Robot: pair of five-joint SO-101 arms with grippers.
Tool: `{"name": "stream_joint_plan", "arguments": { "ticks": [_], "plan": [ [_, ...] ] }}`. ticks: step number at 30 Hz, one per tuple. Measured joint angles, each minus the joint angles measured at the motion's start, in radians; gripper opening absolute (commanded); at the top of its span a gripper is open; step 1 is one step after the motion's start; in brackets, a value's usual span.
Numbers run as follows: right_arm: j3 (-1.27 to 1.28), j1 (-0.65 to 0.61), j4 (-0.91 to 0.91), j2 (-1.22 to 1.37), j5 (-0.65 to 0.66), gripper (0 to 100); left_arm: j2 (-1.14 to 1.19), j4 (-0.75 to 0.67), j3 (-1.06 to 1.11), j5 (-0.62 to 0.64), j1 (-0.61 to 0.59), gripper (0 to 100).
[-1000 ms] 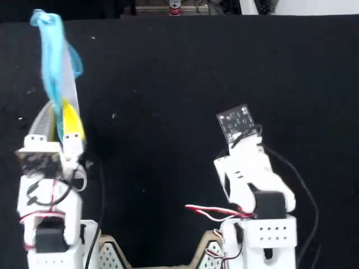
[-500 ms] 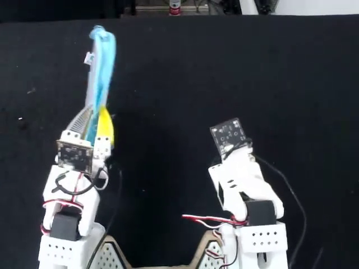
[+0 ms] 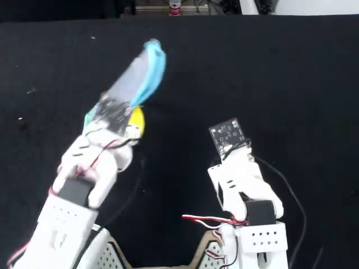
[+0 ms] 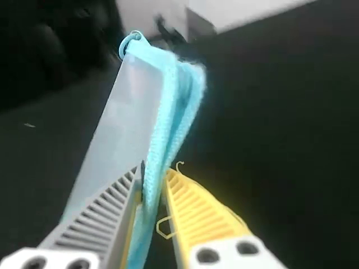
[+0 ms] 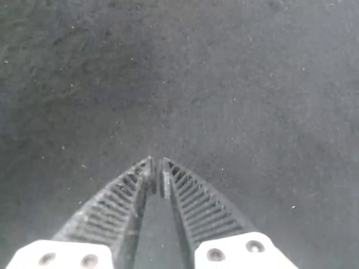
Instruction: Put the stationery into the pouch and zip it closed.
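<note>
Left gripper (image 4: 151,175) pinches the near end of the pouch (image 4: 147,106), one grey and one yellow finger either side of its blue zip edge; a ring pull (image 4: 130,40) sits at the far end. From above, pouch juts past the fingertips, slanting over the black table (image 3: 269,73). Right gripper (image 5: 156,171) pressed together on nothing, well apart from pouch.
</note>
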Motion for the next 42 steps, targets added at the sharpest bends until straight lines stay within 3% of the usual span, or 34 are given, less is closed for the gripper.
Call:
{"name": "stream_joint_plan", "arguments": {
  "ticks": [3,6,11,15,22,28,33,34,42],
  "plan": [
    [0.006,0.000,0.000,0.000,0.000,1.5,0.147,0.017,-0.063,0.055,0.041,20],
    [0.006,0.000,0.000,0.000,0.000,1.5,0.224,0.020,-0.075,0.110,0.046,20],
    [0.006,0.000,0.000,0.000,0.000,1.5,0.229,0.028,-0.075,0.124,0.046,21],
    [0.006,0.000,0.000,0.000,0.000,1.4,0.184,0.077,-0.078,0.127,0.043,27],
    [0.006,0.000,0.000,0.000,0.000,1.2,0.173,0.144,-0.133,0.127,0.051,27],
    [0.023,0.000,-0.002,-0.003,0.000,1.2,0.107,0.212,-0.189,0.127,0.054,22],
    [0.025,0.000,-0.002,-0.008,0.000,1.2,-0.011,0.348,-0.195,0.040,0.032,7],
    [0.025,0.000,-0.002,-0.008,0.000,1.2,-0.043,0.373,-0.193,0.028,0.014,3],
    [0.025,-0.002,-0.005,-0.008,0.000,1.1,-0.396,0.562,-0.021,0.006,-0.206,3]
  ]
}}
